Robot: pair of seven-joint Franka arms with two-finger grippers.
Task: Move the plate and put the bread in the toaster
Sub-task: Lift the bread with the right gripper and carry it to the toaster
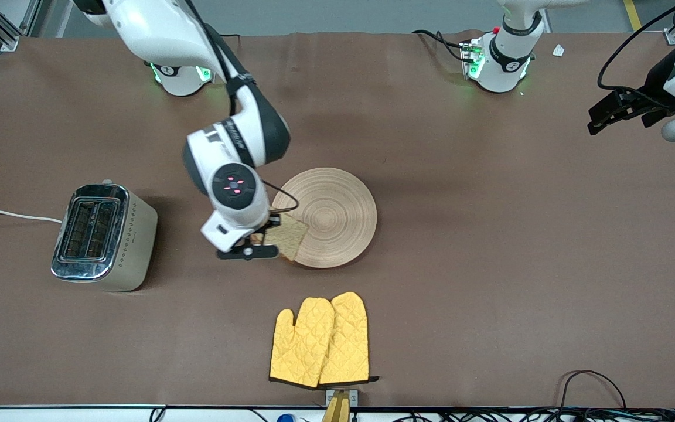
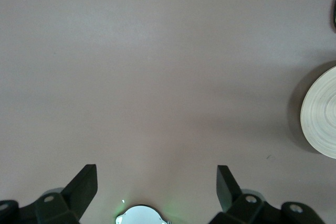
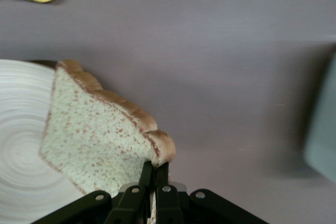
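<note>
Brown table, bread (image 1: 288, 236) tilted, corner in right claw (image 1: 265, 233)

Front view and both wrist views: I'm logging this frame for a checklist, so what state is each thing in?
bread: pinched at one corner by the right gripper, partly over the plate's edge.
plate: flat on the table, nothing else on it.
toaster: upright, both slots empty.
oven mitts: lying flat, side by side, nearer the front camera than the plate.
left gripper: open, empty, waiting over bare table.
</note>
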